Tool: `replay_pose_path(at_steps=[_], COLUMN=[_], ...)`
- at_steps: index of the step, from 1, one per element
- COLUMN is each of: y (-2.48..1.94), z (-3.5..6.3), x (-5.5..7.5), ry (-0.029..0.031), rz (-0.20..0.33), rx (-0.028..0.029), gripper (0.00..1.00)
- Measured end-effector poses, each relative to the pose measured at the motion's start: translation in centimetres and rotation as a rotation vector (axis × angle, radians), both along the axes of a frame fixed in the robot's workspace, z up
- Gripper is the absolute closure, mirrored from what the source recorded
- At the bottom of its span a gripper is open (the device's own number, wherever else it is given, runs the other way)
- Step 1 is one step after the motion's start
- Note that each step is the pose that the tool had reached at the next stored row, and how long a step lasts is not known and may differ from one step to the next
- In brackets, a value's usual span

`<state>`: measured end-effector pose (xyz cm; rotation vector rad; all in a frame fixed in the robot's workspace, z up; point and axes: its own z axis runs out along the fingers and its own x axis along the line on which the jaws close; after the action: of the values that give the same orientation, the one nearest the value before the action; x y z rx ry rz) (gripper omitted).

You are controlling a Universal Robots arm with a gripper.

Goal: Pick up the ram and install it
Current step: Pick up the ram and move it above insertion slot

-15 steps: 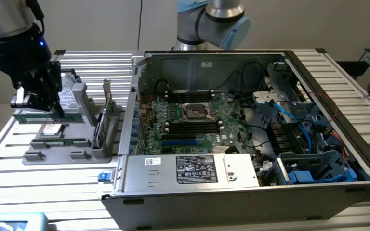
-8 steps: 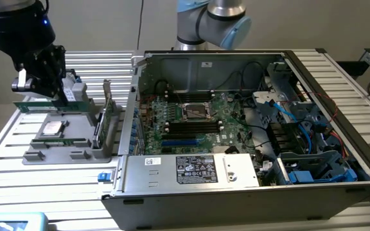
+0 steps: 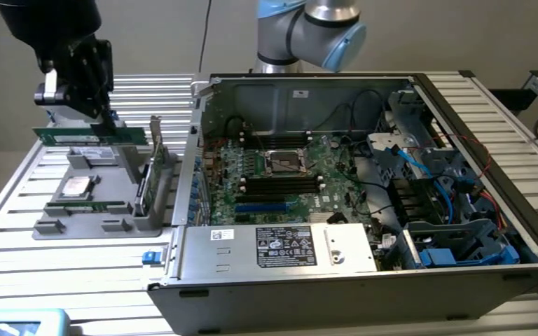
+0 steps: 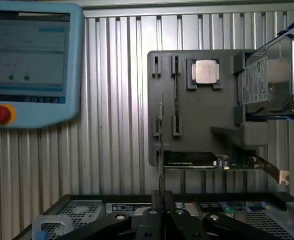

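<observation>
Slatted aluminium table [image 3: 8, 231] carries an open tower case [image 3: 363, 280] lying on its side with the motherboard [image 3: 288, 178] facing up. A grey parts fixture [image 3: 82, 224] sits just beside it, on the exterior view's left. Above that fixture the gripper [image 3: 108, 124] has its fingers closed on the ram [image 3: 68, 134], which is level and clear of the tray.

The hold looks off-centre, so most of the stick overhangs to one side. I judge it could pivot in the pinch and meet a memory slot [image 3: 279, 183] skewed, straining the board or the latches. The upright expansion card [image 3: 154, 164] stands near below, and the case wall lies between fixture and motherboard — either could clip the overhanging end.

No writing is legible: not the teach pendant [image 4: 27, 60] screen, the hard drive [image 4: 266, 75] label, the power supply sticker [image 3: 283, 246], or the ram's small white label.
</observation>
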<state>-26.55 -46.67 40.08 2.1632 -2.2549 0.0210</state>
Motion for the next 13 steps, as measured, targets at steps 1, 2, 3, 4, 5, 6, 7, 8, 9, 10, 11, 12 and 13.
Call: replay_pose_path(at_steps=[1, 2, 3, 4, 5, 6, 7, 8, 9, 10, 11, 12, 13], y=[0.0, 0.0, 0.0, 0.0, 0.0, 0.0, 0.0, 0.0, 0.0, 0.0, 0.0, 0.0, 0.0], z=[0.35, 0.69, 0.99, 1.24, 1.45, 1.64, 1.77, 1.84, 1.88, 1.89, 1.89, 1.89, 1.89], x=[0.4, 0.9, 1.3, 1.8, 2.2, 2.7, 3.1, 3.6, 4.0, 4.5, 5.0, 5.4, 5.9], ry=[0.0003, 0.0005, 0.0007, 0.0011, 0.0016, 0.0023, 0.0027, 0.0031, 0.0033, 0.0034, 0.0034, 0.0034, 0.0034], rz=[0.0, 0.0, 0.0, 0.0, 0.0, 0.0, 0.0, 0.0, 0.0, 0.0, 0.0, 0.0, 0.0], rx=[0.0, 0.0001, 0.0, 0.0002, 0.0001, 0.0, -0.0001, -0.0001, 0.0, -0.0001, 0.0, 0.0001, 0.0001], gripper=[0.88, 0.88, 0.88, 0.88, 0.88, 0.88, 0.88, 0.88, 0.88, 0.88, 0.88, 0.88, 0.88])
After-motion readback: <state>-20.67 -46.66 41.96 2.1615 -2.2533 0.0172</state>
